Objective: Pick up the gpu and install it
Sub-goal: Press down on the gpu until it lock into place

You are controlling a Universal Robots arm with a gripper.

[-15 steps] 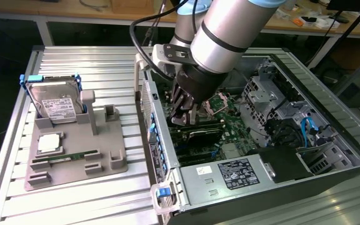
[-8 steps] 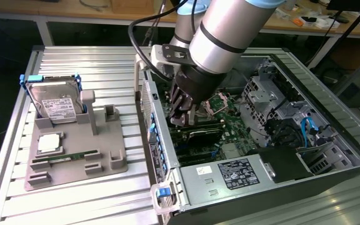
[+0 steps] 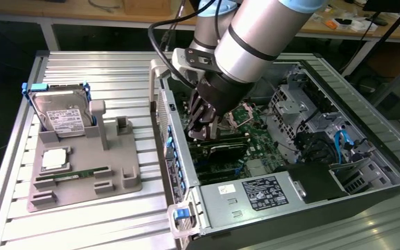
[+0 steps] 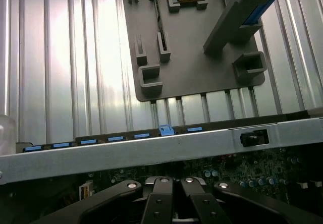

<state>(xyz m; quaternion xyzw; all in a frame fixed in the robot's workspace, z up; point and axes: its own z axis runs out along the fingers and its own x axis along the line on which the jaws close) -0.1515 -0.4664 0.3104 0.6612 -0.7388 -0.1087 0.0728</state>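
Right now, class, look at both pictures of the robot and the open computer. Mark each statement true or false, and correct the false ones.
1. The tool is down inside the open computer case. True.
2. The hard drive lies inside the computer case. False: it stands in the grey holder tray on the table, at the exterior view's left.
3. The green memory stick lies on the holder tray. True.
4. The tool's fingers are spread wide open. False: they are closed together.
5. The computer case has its side cover on. False: the side is open and the circuit board shows.
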